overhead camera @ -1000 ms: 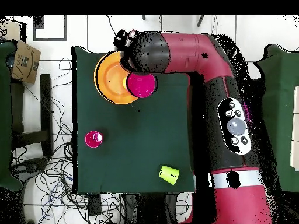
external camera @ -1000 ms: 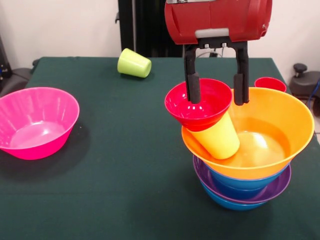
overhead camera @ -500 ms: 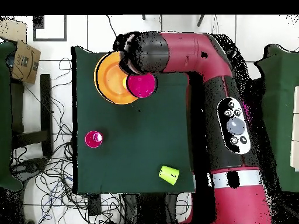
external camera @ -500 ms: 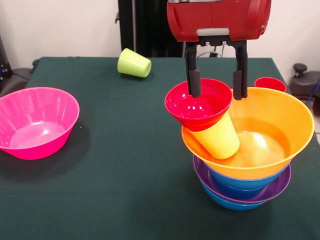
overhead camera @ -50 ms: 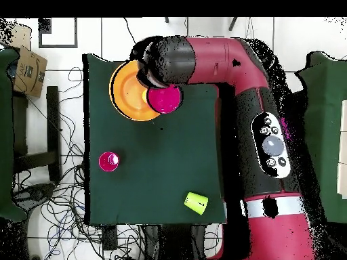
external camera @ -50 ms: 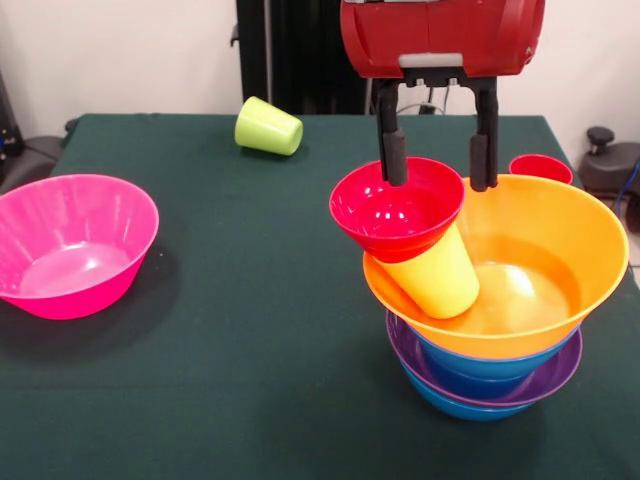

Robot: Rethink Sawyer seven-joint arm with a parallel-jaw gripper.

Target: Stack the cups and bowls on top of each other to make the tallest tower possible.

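no readable writing shows. the open pincer hangs above the red bowl, which rests on the yellow cup inside the orange bowl.

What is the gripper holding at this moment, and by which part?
Nothing. The gripper is open above the red bowl, one finger over its inside, the other outside its rim.

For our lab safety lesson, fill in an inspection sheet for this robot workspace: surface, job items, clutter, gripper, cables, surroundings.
Surface: dark green table.
Job items: tower of blue, purple and orange bowls; tilted yellow cup in the orange bowl, red bowl resting on it. Pink bowl apart. Lime cup on its side.
Clutter: nothing seen.
Gripper: gripper open, above the red bowl.
Cables: tangled on the floor.
Surroundings: cardboard box.
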